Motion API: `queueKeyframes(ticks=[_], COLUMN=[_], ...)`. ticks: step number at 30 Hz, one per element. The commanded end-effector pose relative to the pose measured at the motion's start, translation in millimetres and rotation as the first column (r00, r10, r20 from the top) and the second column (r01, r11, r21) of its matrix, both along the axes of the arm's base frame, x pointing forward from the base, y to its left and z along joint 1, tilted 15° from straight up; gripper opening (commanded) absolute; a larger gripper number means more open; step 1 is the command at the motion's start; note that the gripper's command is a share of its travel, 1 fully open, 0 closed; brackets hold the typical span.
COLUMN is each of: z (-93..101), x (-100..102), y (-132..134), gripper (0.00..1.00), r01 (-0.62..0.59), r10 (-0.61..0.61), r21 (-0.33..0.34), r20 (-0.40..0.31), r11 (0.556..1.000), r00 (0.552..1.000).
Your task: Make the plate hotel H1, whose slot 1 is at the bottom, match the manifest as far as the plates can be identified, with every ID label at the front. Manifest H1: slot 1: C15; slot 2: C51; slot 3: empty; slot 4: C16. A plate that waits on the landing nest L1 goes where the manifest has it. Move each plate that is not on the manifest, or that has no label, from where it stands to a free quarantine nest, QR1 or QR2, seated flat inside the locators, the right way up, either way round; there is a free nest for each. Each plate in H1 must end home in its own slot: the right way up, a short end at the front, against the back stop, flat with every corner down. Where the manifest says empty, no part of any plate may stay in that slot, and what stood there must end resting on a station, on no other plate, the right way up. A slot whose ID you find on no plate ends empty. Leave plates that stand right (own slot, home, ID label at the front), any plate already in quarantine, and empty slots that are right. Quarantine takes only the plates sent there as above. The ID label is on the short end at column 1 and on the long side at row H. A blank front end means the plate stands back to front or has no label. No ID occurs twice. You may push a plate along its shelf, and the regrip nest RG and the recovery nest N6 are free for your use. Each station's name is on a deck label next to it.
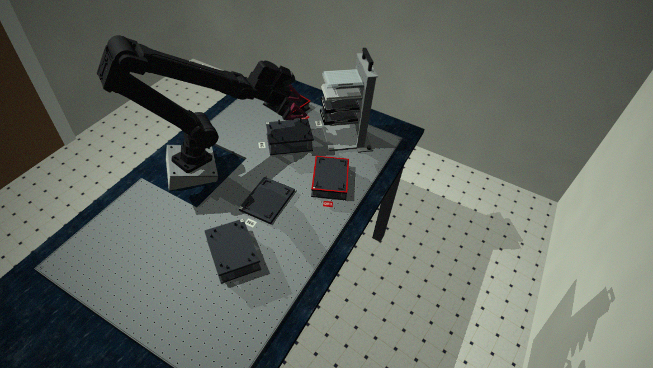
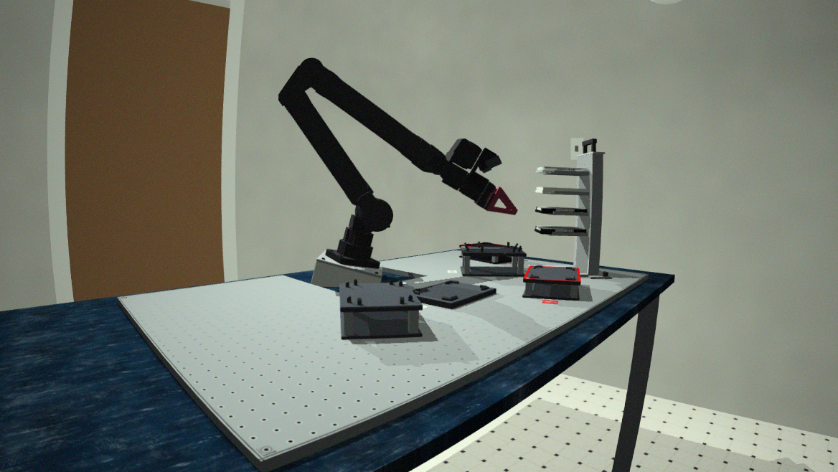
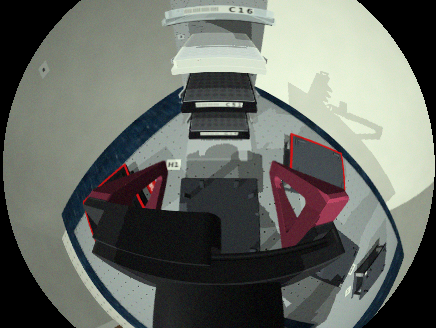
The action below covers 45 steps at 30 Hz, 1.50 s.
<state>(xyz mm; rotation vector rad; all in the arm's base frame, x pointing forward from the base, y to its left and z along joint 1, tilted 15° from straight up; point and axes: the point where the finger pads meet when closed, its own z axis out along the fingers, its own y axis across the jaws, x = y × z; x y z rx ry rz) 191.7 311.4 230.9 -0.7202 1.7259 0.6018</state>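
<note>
Gripper (image 3: 222,195) fully spread, nothing between the maroon fingers. It hangs in the air in front of plate hotel H1 (image 2: 589,211), pointed at the hotel's open front, well apart from it; in the exterior view it sits roughly level with the second shelf from the bottom.

H1 is at the 1 o'clock end of the desk (image 1: 114,255) in the top view, and all four slots are occupied:
- Slot 4 (top): white plate (image 3: 218,7), front end reads C16.
- Slot 3: white plate (image 3: 219,55), front end looks blank from the wrist view.
- Slot 2: black plate (image 3: 219,94), some marking on the front edge, too small to read.
- Slot 1: black plate (image 3: 218,126), front label can't be made out.

Other stations in the top view:
- Raised dark nest (image 1: 290,135) at 9 o'clock of the hotel, right below the gripper, with the RG tag at its 9 o'clock side.
- Red-rimmed nest QR1 (image 1: 330,174) at 6 o'clock of the hotel, no plate on it, red tag just below.
- Low flat nest (image 1: 267,198) at 8 o'clock of QR1, rotated.
- Raised nest N6 (image 1: 232,249) further toward 7 o'clock.

A red-edged piece shows behind the RG nest, mostly hidden by the gripper; can't tell what it is.
</note>
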Motion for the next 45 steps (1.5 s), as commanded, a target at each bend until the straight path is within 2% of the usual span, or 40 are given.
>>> queueKeyframes(ticks=[1, 8, 9, 11, 12, 45], z=[36.8, 37.5, 32.9, 37.9, 21.6, 21.6], x=[12.4, 18.4, 19.1, 22.1, 15.4, 15.4], y=[14.8, 20.9, 20.9, 24.6, 19.5, 19.5], gripper=[1.00, 1.00, 1.00, 1.00, 1.00, 1.00], r01=[0.005, 0.005, 0.007, 0.005, 0.000, 0.000], r10=[-0.007, -0.007, -0.008, -0.008, -0.001, -0.001], r21=[0.058, 0.057, 0.053, 0.057, 0.034, 0.034], r20=[0.036, 0.037, 0.031, 0.037, 0.017, 0.017], r11=[0.998, 0.998, 0.999, 0.998, 0.999, 0.999], r00=[0.999, 0.999, 0.999, 0.999, 1.000, 1.000])
